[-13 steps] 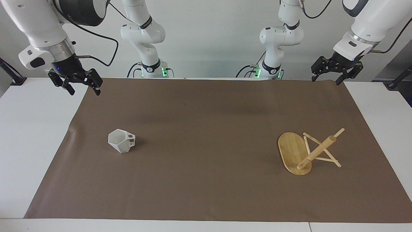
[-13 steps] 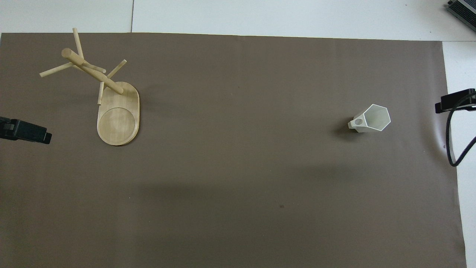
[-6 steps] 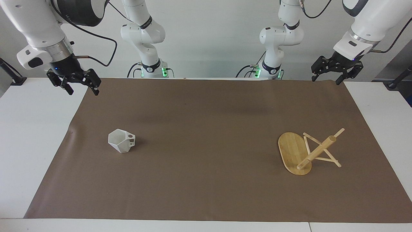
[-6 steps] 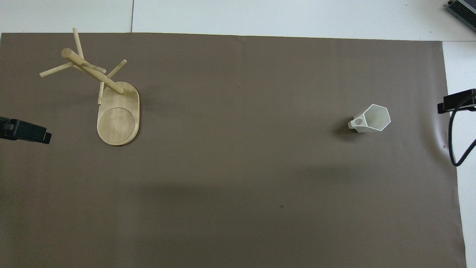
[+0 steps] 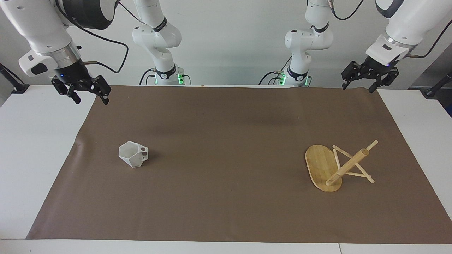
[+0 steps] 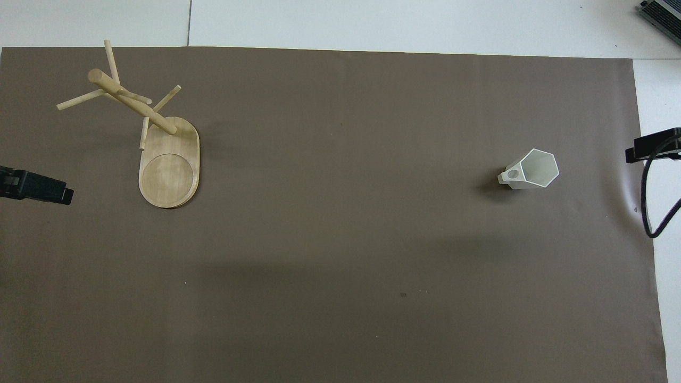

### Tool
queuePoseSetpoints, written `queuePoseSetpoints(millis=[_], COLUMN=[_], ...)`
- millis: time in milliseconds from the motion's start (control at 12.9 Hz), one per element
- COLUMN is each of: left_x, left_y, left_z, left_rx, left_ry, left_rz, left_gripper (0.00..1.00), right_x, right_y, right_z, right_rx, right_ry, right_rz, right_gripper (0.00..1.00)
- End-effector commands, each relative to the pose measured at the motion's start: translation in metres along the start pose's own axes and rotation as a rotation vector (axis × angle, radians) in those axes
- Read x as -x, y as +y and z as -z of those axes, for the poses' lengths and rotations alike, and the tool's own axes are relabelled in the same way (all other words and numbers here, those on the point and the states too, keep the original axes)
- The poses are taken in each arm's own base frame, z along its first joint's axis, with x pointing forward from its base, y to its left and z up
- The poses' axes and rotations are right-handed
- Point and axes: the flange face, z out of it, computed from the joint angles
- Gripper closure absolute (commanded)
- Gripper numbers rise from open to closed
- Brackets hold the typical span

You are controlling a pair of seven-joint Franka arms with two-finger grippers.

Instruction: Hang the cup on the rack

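The white faceted cup (image 5: 133,154) stands upright on the brown mat toward the right arm's end, its handle facing the middle of the table; it also shows in the overhead view (image 6: 533,169). The bamboo rack (image 5: 335,167) stands upright on its oval base toward the left arm's end, with bare pegs; it also shows in the overhead view (image 6: 154,138). My right gripper (image 5: 91,101) hangs open and empty by the middle of the mat's short edge at the right arm's end, well apart from the cup. My left gripper (image 5: 356,89) hangs open and empty over the middle of the mat's opposite end, apart from the rack.
The brown mat (image 5: 226,148) covers most of the white table (image 5: 31,141). A black cable (image 6: 646,202) hangs from the right arm at the mat's edge. A dark device corner (image 6: 662,13) lies at the table's farthest corner.
My right gripper has shifted slightly outward toward its end of the table. The left gripper, the cup and the rack have not moved.
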Motion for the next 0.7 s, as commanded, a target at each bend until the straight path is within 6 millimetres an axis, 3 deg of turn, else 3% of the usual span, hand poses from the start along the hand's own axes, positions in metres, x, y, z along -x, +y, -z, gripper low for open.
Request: queuePoseSetpoints(millis=[0, 622], left_x=[0.0016, 0.0013], left_y=[-0.0021, -0.0022], left_z=[-0.0012, -0.0004], left_rx=[-0.027, -0.028], left_ry=[0.027, 0.035], left_rz=[-0.034, -0.032], left_gripper=[0.00, 0.00], right_x=[0.0031, 0.0042], right_y=[0.0105, 0.0059], right_z=[-0.0045, -0.0042], right_rx=[0.014, 0.010], right_ry=[-0.011, -0.012], right_rz=[0.008, 0.008], right_gripper=[0.00, 0.00])
